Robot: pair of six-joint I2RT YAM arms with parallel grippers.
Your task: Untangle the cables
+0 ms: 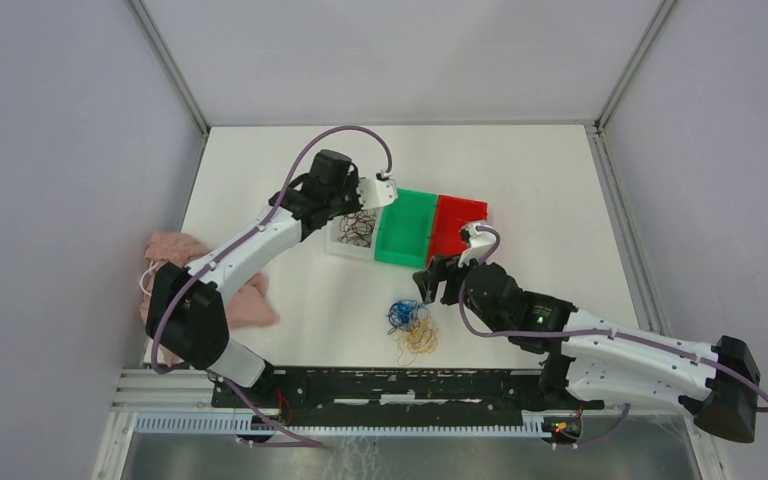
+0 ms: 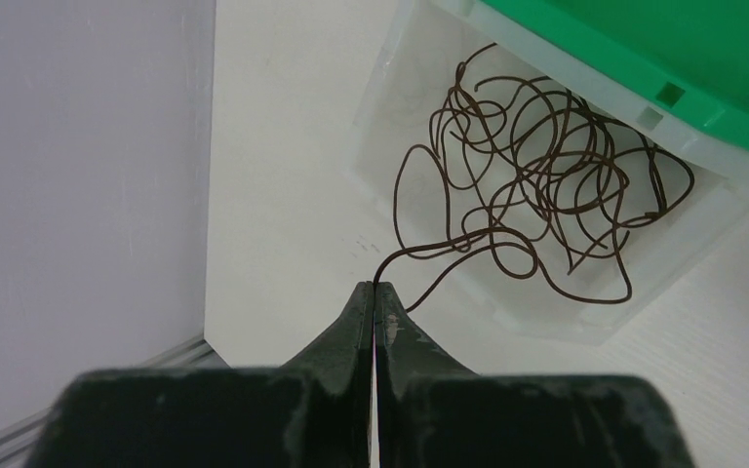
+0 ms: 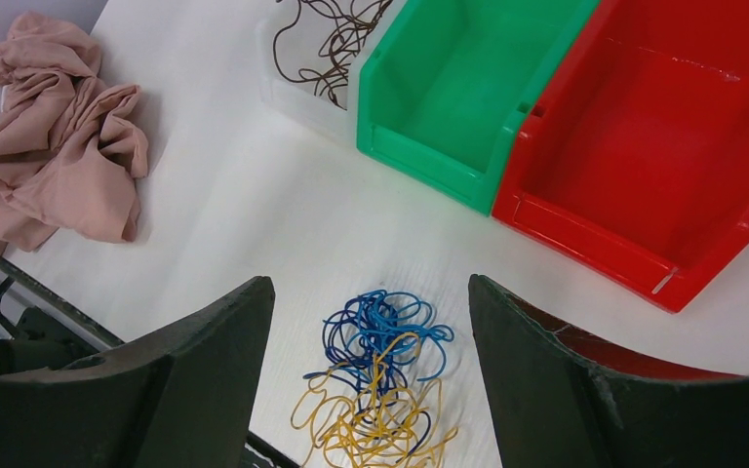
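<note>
Starting at my end: the yellow cable [image 3: 380,419] lies closest to the near edge of the table [image 1: 520,180], with the blue cable [image 3: 380,327] just beyond it. The two overlap where they meet, in one loose tangle. There's room to either side of that pile. A pink cloth [image 1: 250,300] is bunched at the left edge, well apart from it, and the right side is plain white out to the wall.

The right gripper [image 3: 369,283] is spread wide with nothing in it. From its wrist cam the blue-yellow tangle sits in the gap between the fingers, and from the top cam the claw is just past the pile on the bin side. It isn't touching the pile.

Further back are three bins side by side, touching: clear bin [image 2: 546,317], green bin [image 3: 449,166], red bin [image 3: 585,244]. The left gripper [image 2: 374,292] is pinched tight on one end of the brown cable [image 2: 546,175], just off the clear bin's left side. The rest of that cable is coiled up inside the clear bin.

Beyond the bins there's plenty of table up to the far wall.
</note>
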